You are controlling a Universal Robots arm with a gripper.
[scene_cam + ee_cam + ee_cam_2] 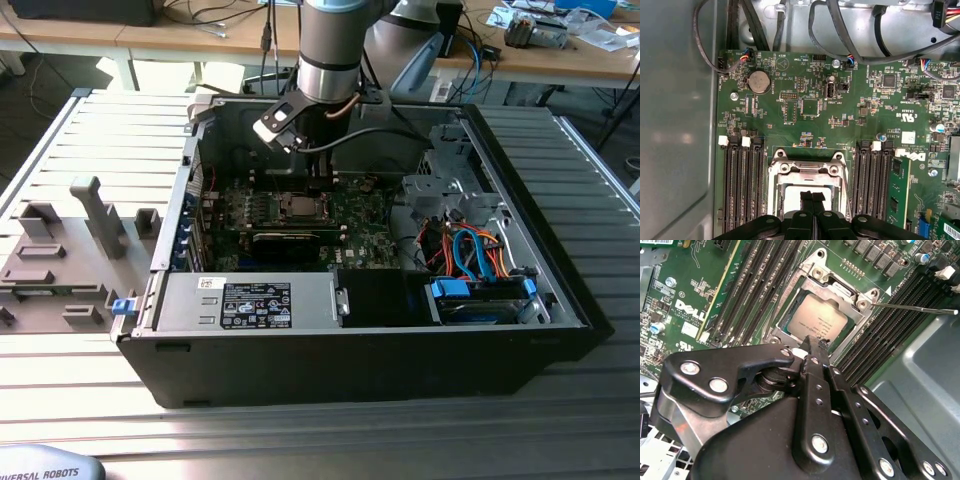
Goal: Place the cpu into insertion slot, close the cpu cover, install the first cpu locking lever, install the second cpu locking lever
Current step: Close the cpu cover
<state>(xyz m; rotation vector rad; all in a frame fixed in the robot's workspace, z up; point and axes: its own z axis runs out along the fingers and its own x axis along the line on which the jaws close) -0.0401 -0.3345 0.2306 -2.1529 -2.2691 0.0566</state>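
Black pincer point(813, 347) pressed together, empty, low over the dull silver-grey square cpu point(816, 320) (thin silver frame cover point(839, 290) looks down); a skewed push could scrape it.

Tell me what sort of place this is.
Probably a robotics lab or test workshop. An open desktop computer case sits on a ribbed metal table, a robot arm reaches down into it over the motherboard, and wooden benches behind carry cables and loose gear.
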